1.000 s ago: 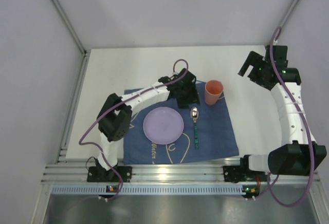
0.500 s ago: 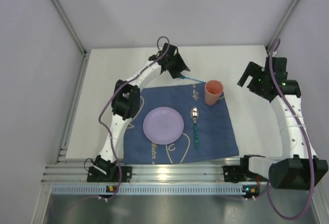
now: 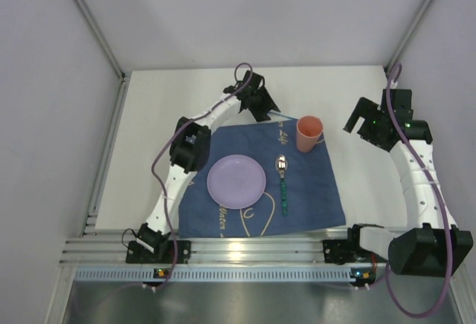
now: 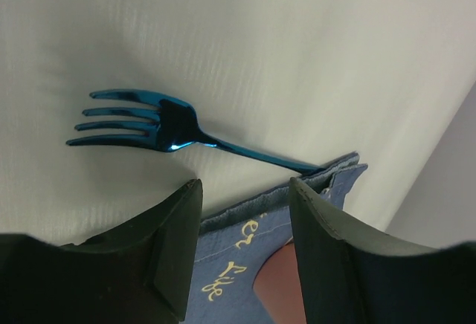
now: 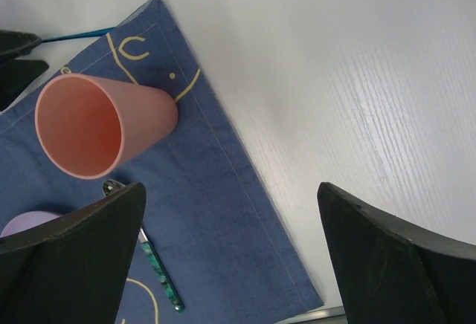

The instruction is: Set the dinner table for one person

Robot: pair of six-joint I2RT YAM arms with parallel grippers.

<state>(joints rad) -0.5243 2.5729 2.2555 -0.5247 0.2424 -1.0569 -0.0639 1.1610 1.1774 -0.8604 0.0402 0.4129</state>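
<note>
View from above: my left gripper has swung from the spoon to the blue cloth's far edge on the dinner table; plate and cup sit placed. Left wrist: jaws spread over the fork, which lies off the cloth, likely my next pick. Right wrist: my right gripper hangs wide apart, empty, right of the cup.

But for the fork, the table lies bare across its far side, down the left of the cloth, and right of it, under the wide-spread right gripper. On the cloth the plate, the spoon and the upright cup at the far right corner block the way. The fork lies flat just past the cloth's far edge, before the left gripper, its fingers parted. The left arm crosses above the cloth's far left corner.
</note>
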